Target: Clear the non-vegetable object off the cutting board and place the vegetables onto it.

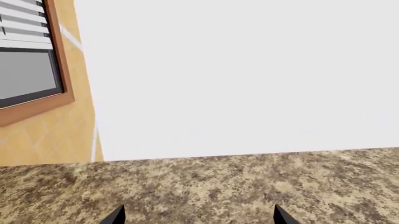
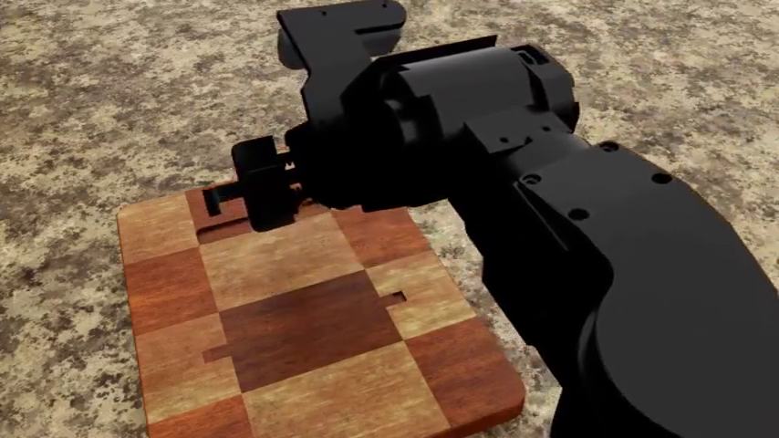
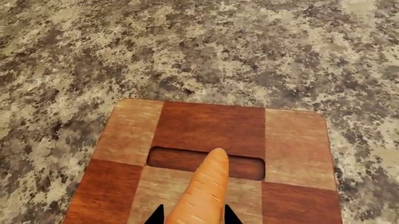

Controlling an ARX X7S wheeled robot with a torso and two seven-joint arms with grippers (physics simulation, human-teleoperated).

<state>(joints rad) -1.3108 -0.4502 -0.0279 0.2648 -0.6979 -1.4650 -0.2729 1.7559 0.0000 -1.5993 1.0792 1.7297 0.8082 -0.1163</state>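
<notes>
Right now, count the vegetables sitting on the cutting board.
0. The cutting board shows only bare wood in the head view; the orange carrot-like piece sits between the right gripper's fingertips above it. The arm hides the board's far corner.

1. One checkered cutting board (image 2: 305,338) lies on the tabletop (image 2: 98,100).
2. One orange carrot-like piece (image 3: 203,191) shows in the right wrist view.
3. Two hands are counted: the right hand (image 3: 191,215) and the left hand (image 1: 196,215).
4. One framed window (image 1: 28,60) shows in the left wrist view.
</notes>
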